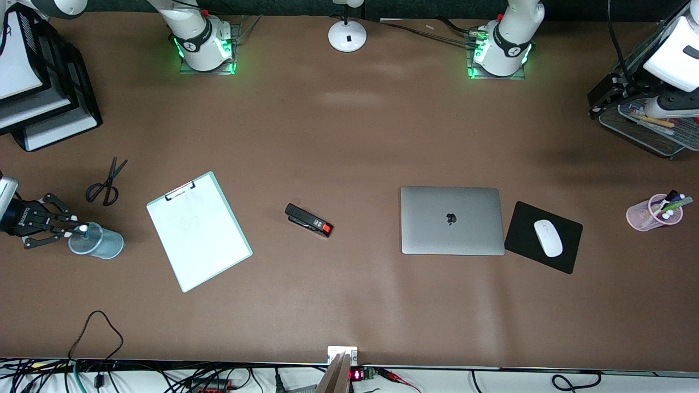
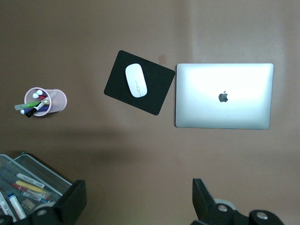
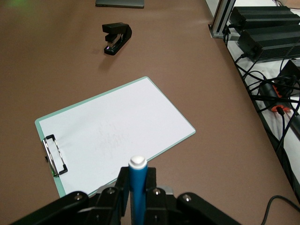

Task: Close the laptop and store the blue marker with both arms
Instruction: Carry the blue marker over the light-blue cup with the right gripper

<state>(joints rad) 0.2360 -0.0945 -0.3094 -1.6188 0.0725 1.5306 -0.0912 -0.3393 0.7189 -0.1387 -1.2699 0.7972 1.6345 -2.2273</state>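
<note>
The laptop (image 1: 452, 220) lies shut and flat on the worktop toward the left arm's end, logo up, its long sides running along the worktop's length, just beside the mouse pad (image 1: 543, 237). At the right arm's edge, the right hand (image 1: 61, 226) is clenched on the blue marker (image 3: 138, 189) over the cup (image 1: 97, 242), the marker's long axis near upright with its pale end up, seemingly poised to drop in. The left hand (image 2: 138, 201) waits released over the worktop near the mesh tray (image 1: 655, 134) at the left arm's far corner.
</note>
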